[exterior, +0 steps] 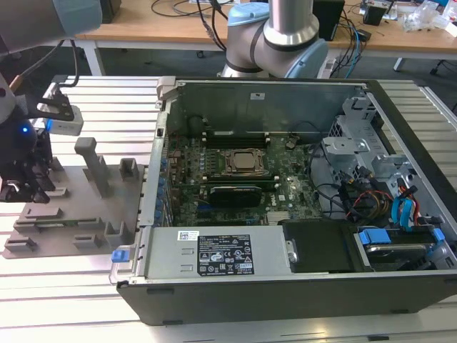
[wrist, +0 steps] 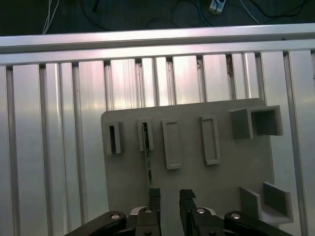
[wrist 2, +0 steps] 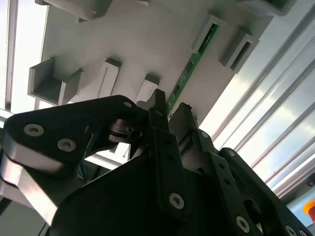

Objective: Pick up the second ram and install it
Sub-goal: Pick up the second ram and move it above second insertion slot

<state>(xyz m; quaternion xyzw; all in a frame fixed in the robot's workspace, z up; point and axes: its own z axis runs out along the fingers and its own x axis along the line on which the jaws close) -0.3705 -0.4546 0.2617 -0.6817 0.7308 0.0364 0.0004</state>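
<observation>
The second ram (wrist: 147,160) is a thin green stick standing on edge in a slot of the grey fixture plate (wrist: 221,182). In the second wrist view the ram (wrist 2: 191,61) runs from a slot block down toward my fingertips. My gripper (wrist: 170,196) hangs just above the plate with its fingers apart and nothing held. The ram's near end lies by one fingertip (wrist: 154,195), and I cannot tell if they touch. In the exterior view my gripper (exterior: 32,189) is over the fixture plate (exterior: 78,214) at that view's left, away from the open computer case (exterior: 343,286).
The fixture plate carries several raised grey blocks and a post (exterior: 91,166). It lies on a slatted aluminium table (wrist: 59,147). Inside the case lie the motherboard, the CPU socket (exterior: 243,163), long black slots (exterior: 235,136) and cables at the exterior view's right.
</observation>
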